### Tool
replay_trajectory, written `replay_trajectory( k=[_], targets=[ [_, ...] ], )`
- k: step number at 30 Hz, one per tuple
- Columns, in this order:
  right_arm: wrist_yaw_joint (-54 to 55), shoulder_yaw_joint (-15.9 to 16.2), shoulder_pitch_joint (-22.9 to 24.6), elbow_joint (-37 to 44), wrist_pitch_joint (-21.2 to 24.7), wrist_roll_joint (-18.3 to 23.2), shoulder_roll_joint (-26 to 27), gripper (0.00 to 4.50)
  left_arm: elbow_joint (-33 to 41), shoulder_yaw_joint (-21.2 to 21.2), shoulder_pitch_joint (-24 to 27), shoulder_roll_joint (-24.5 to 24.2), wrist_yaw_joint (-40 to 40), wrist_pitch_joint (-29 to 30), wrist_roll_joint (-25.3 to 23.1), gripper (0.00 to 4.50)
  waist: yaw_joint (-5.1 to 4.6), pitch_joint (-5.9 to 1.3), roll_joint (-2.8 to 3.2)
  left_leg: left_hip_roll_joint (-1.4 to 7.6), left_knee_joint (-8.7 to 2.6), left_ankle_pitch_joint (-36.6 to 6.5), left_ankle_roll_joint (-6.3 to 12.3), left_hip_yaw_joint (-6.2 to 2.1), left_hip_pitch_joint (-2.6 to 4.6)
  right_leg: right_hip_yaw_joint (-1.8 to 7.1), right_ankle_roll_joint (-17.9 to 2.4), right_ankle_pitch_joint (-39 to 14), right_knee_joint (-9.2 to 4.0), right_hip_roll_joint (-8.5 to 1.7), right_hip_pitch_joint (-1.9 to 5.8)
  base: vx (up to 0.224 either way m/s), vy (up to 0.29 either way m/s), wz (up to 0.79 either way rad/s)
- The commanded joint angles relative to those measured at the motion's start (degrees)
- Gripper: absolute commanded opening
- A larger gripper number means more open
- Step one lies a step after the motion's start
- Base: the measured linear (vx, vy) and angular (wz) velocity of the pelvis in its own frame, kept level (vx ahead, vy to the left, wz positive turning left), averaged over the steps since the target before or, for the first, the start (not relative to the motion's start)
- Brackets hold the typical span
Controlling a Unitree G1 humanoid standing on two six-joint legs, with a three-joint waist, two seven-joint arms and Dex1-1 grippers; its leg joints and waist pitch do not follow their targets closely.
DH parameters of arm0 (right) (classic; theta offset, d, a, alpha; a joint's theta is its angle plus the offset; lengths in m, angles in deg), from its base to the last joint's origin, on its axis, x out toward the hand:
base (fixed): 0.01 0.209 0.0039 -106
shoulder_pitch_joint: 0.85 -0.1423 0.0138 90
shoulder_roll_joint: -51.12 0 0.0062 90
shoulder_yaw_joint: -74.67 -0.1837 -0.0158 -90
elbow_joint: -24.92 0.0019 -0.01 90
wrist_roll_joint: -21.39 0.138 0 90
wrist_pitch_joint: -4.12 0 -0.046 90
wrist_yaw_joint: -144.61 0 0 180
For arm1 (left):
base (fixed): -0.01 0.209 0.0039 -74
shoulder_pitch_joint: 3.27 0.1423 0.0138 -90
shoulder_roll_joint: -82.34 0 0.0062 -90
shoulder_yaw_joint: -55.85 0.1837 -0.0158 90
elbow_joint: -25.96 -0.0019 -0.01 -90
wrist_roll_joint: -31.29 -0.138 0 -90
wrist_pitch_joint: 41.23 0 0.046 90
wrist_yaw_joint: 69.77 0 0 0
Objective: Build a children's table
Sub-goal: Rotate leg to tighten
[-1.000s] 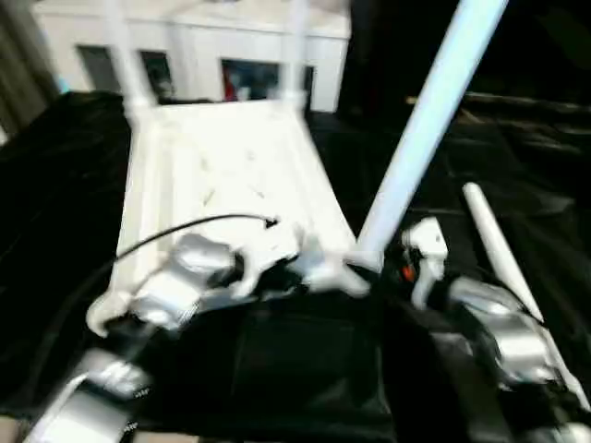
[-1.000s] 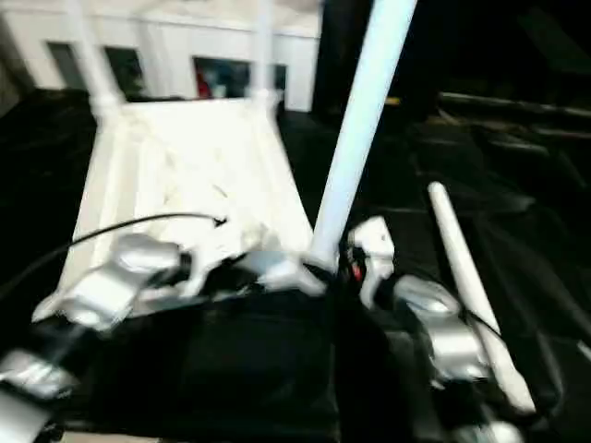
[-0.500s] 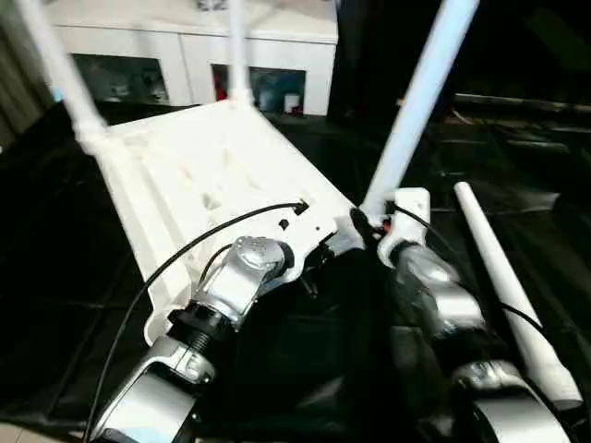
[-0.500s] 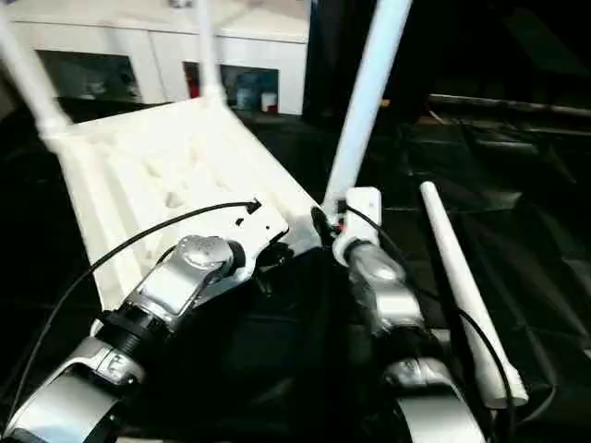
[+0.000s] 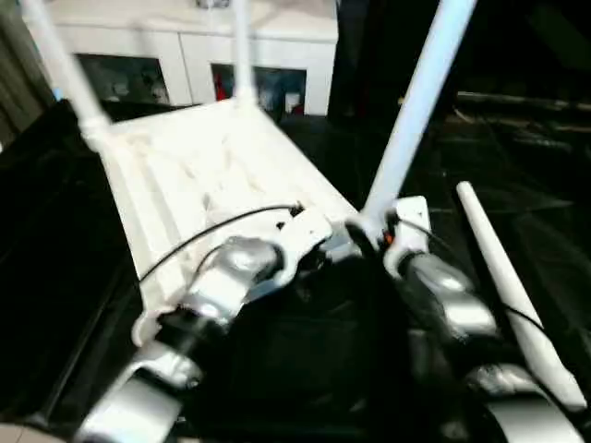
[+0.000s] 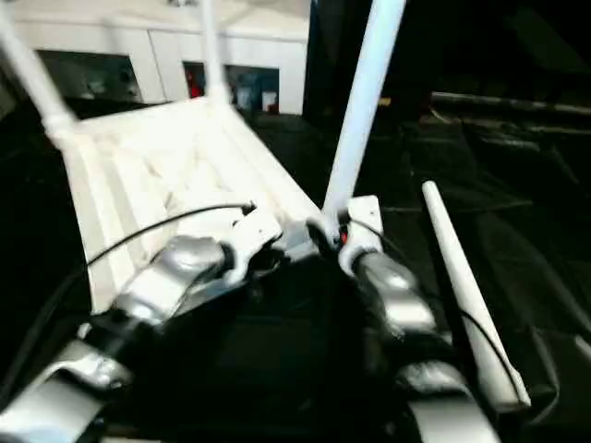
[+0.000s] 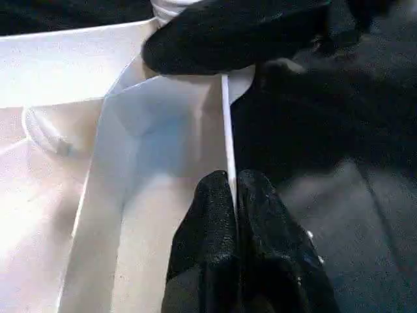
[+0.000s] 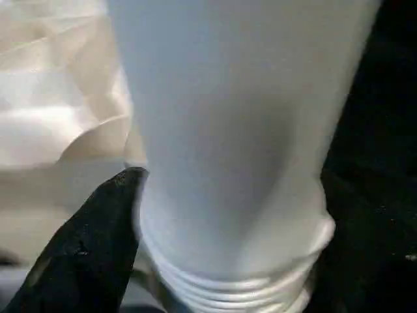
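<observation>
Left wrist view: left gripper (image 7: 234,195) is pinching the tabletop's rim (image 7: 226,130) shut — right gripper (image 8: 221,215) is straddling the near-right leg (image 8: 241,130), jaws wide.

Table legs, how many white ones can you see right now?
4. Two legs stand in the far corners of the upturned table top: one far left, one far right. A third stands at the near right corner. The fourth lies loose on the black cloth.

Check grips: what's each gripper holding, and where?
Left gripper: shut on the tabletop's near side rim. Right gripper: fingers around the near leg's base, by its socket; grip unclear.
</observation>
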Motion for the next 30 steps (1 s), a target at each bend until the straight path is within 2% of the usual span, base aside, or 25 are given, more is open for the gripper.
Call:
replay_trajectory(
  k=[1,3,5,6,11,17,21,22,26,27,30],
  targets=[
    [-6.85,1.12,1.79,5.37,0.98,1.43,-2.64,3.88,3.4,0.93,1.25,-1.51,-6.77,-5.51,3.13,0.0,0.36,-3.98,-0.77,1.92,-3.81,-8.59,5.45,-0.43,0.15,2.83,-11.29,-13.24,-4.44,-3.34,3.56,0.0,0.0,0.0],
    [-9.97,1.79,3.25,8.25,1.7,2.24,-4.23,3.88,4.52,0.94,1.75,-2.52,-9.24,-5.54,3.99,0.0,0.46,-3.95,-0.65,2.09,-3.92,-8.87,5.05,-0.48,0.28,2.85,-11.01,-14.4,-4.41,-3.35,3.32,0.0,0.0,0.0],
    [-14.72,3.42,5.81,13.01,3.11,3.12,-7.39,3.88,5.8,0.92,2.24,-4.1,-12.42,-4.96,4.98,0.0,1.03,-3.89,-0.61,2.25,-3.94,-9.03,4.67,-0.41,0.67,2.99,-11.18,-14.14,-4.39,-3.28,3.11,0.0,0.0,0.0],
    [-17.62,4.85,7.34,15.52,3.56,3.07,-9.45,3.88,6.08,1.0,2.41,-5.03,-13.74,-4.91,5.0,0.0,1.2,-3.79,-0.62,2.28,-4.05,-9.18,4.64,-0.42,0.52,3.01,-11.09,-14.25,-4.3,-3.22,3.16,0.0,0.0,0.0],
    [-23.68,5.51,10.41,19.95,4.28,3.49,-12.75,3.88,6.18,1.24,3.12,-6.93,-18.15,-6.58,6.4,0.0,1.32,-3.72,-0.81,2.15,-4.17,-10.53,3.97,-0.55,0.33,3.02,-9.58,-17.63,-4.7,-3.4,3.17,0.0,0.0,0.0],
    [-26.48,6.56,11.9,22.81,5.61,3.83,-14.63,3.88,6.14,0.8,3.53,-7.19,-18.65,-6.9,6.4,0.0,1.29,-3.74,-0.89,2.16,-4.11,-9.51,4.0,-0.54,0.26,2.97,-9.9,-16.7,-4.6,-3.37,3.12,0.0,0.0,0.0],
    [-26.25,6.03,11.57,21.93,6.78,4.41,-14.03,3.5,6.04,1.22,3.6,-7.58,-18.87,-6.26,5.9,0.0,1.35,-3.79,-1.03,2.13,-4.07,-9.06,3.93,-0.56,0.22,2.94,-9.75,-17.19,-4.59,-3.43,3.12,0.0,0.0,0.0],
    [-26.36,5.85,11.54,21.77,6.85,4.32,-13.73,3.27,6.14,1.25,3.71,-7.62,-18.95,-6.42,5.97,0.0,1.33,-3.82,-1.02,2.15,-4.07,-8.82,3.92,-0.59,0.18,2.94,-9.75,-16.9,-4.51,-3.42,3.14,0.0,0.0,0.0],
    [-26.78,5.93,11.8,21.74,7.15,3.99,-13.36,3.11,6.32,1.15,4.01,-7.84,-19.21,-6.57,5.9,0.0,1.37,-3.79,-1.11,2.12,-4.06,-8.81,3.93,-0.56,0.21,2.94,-9.6,-17.26,-4.55,-3.44,3.11,0.0,0.0,0.0],
    [-26.83,6.03,11.86,21.77,7.22,4.07,-13.42,2.88,6.31,1.11,4.02,-7.83,-19.18,-6.55,5.9,0.0,1.34,-3.74,-1.07,2.13,-4.08,-8.88,3.91,-0.55,0.2,2.94,-9.58,-17.34,-4.58,-3.41,3.08,0.0,0.0,0.0],
    [-26.68,6.18,12.02,21.8,7.26,4.22,-13.41,2.83,6.28,1.08,4.06,-7.91,-19.16,-6.58,5.9,0.0,1.31,-3.83,-1.14,2.11,-4.03,-8.41,3.95,-0.55,0.19,2.95,-9.66,-16.47,-4.46,-3.38,3.14,0.0,0.0,0.0]
  ],
)
